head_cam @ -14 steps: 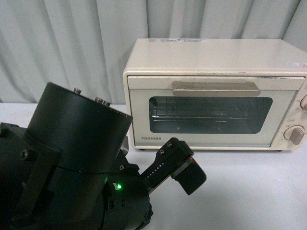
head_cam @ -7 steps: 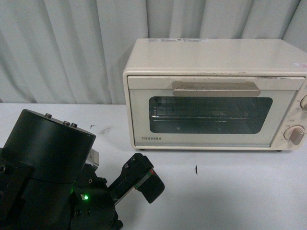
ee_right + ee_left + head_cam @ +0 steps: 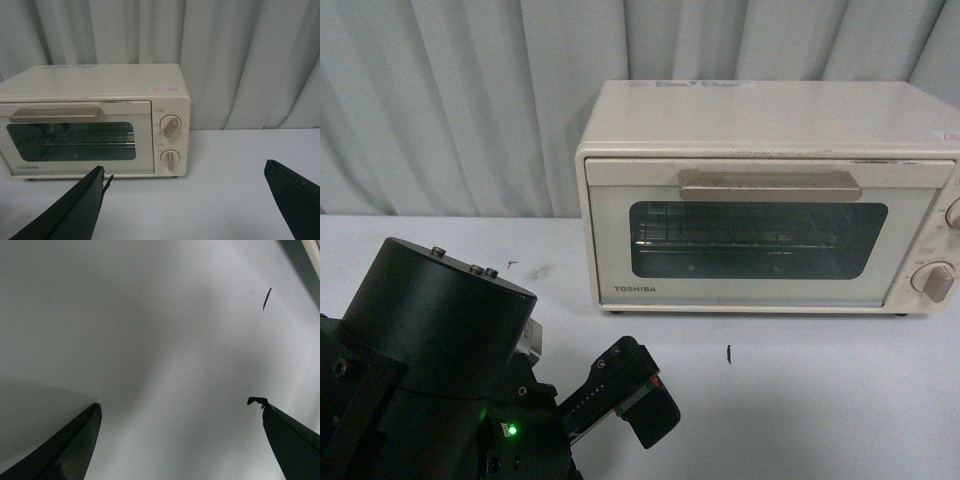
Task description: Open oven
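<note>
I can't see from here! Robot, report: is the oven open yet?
Left gripper, right gripper: jaws open, empty. Oven door shut, handle untouched. Nothing in the way.

Black cylindrical left arm (image 3: 430, 320), top screws (image 3: 472, 268), green LED (image 3: 510, 430), dark tapered jaws

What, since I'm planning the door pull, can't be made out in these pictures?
- Front view: oven right end and top knob cut by the frame edge.
- Right wrist view: oven's left end cut off likewise.
- Both: interior dim behind dark glass.
- Left wrist view: shows little but table.
</note>
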Motion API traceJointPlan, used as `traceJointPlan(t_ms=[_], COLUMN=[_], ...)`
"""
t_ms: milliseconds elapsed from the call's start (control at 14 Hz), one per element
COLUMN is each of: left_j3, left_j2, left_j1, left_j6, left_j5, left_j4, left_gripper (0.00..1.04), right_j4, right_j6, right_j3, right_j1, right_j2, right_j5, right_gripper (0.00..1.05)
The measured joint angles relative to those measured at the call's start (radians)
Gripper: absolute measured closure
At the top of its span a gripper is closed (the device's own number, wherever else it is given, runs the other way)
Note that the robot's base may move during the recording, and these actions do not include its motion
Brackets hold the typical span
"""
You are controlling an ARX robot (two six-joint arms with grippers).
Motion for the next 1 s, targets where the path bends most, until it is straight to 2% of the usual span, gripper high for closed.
traceJointPlan(t_ms=[784,855,926,997], left_j3=[0.0,0.0,0.0,0.0], left_j2=[0.0,0.0,0.0,0.0], left_j1=[0.0,0.0,0.0,0.0], left_j6=[0.013,0.013,0.013,0.013], left_j5=[0.0,0.0,0.0,0.0], left_j4=[-0.002,-0.002,-0.002,-0.002], left_gripper=[0.07,0.07,0.07,0.07], right_j4=[-0.004,-0.119,-0.113,-0.039], right_j6=[0.0,-0.006,-0.019,-0.04], right_j3=[0.0,0.036,0.061,0.08], right_j1=[0.0,0.05,0.081,0.072], right_j2=[0.0,0.047,0.141,0.224], right_j5=[0.003,0.118,0.198,0.229], right_gripper=[0.06,0.06,0.06,0.06])
